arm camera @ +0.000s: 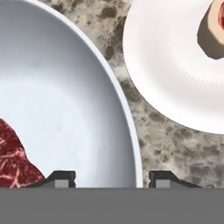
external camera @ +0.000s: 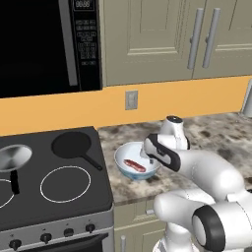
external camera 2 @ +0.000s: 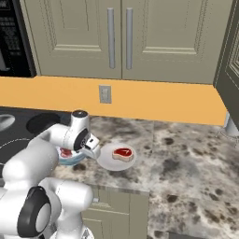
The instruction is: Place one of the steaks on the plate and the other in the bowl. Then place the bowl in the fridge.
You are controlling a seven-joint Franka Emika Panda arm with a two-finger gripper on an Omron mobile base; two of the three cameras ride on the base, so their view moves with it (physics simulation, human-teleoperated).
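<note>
Gripper (arm camera: pixel 108 177): fingers apart, astride bowl (arm camera: pixel 65 109) rim, set for rim grasp | bowl steak (arm camera: pixel 13 157): inside, left of gripper | plate (arm camera: pixel 175 74): just beyond rim, carrying second steak (arm camera: pixel 214 30) | tabletop (arm camera: pixel 175 148): underneath.

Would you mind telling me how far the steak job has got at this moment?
Done: one steak lies on the plate, the other steak in the bowl. In hand: the gripper is low over the bowl's rim, one fingertip inside and one outside, apparently set to grasp it; no firm grip shows yet. Left: carrying the bowl, now on the counter, to the fridge.
</note>
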